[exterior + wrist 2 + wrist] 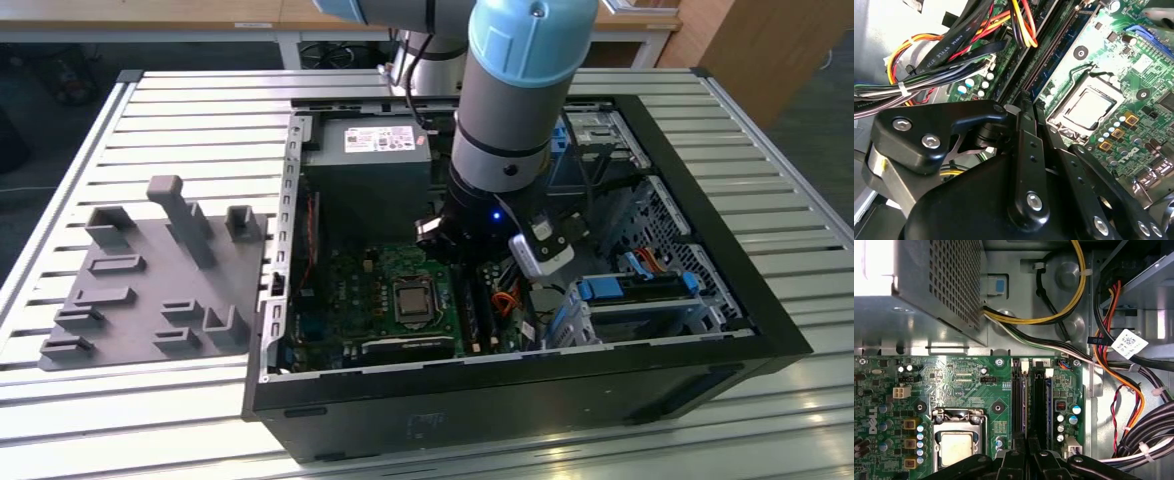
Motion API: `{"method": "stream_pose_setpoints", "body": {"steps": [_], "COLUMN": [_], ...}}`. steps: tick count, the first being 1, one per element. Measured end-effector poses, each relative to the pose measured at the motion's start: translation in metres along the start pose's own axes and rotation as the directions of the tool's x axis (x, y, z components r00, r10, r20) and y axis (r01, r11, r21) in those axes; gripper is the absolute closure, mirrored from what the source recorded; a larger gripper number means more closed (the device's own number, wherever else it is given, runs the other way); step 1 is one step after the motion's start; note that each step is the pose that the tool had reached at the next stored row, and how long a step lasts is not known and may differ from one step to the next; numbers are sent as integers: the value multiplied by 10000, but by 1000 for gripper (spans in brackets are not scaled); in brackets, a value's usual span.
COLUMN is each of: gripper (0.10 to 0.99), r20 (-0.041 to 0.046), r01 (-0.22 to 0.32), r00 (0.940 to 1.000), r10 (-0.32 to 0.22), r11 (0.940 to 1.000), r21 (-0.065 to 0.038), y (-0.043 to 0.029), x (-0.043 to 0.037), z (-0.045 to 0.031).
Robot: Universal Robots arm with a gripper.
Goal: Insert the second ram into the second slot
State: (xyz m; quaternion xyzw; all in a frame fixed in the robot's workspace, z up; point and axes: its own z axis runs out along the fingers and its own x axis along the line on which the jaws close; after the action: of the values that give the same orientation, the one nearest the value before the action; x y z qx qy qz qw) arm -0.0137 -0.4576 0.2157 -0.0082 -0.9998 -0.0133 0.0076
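We find the thin blue circuit-board ram stick [1066, 45] lying lengthwise in one of the long black memory slots [1021, 400] on the green motherboard [954, 375]. It sits just beside the square metal processor socket [956, 447]. The black pincer [1023, 107] sits directly over the middle of that stick. Its jaws are drawn narrow, almost together. They do not pinch the board's edge, but we cannot tell whether they press on it.

A bundle of black, yellow, orange and red cables [1134, 405] runs along the other side of the slots. The grey perforated power supply box [367, 170] lies beyond the motherboard.

All this sits inside the open black computer case [534, 400], which lies near the slatted metal table's [174, 110] edge at the exterior view's right. A grey moulded fixture plate [147, 280] rests near the opposite edge.
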Motion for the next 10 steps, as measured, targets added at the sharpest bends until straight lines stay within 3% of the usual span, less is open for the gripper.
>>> {"method": "stream_pose_setpoints", "body": {"steps": [10], "gripper": [949], "r20": [1], "r01": [0], "r00": [10000], "r10": [0], "r11": [10000], "r21": [-2], "y": [0], "x": [-4], "z": [14]}}
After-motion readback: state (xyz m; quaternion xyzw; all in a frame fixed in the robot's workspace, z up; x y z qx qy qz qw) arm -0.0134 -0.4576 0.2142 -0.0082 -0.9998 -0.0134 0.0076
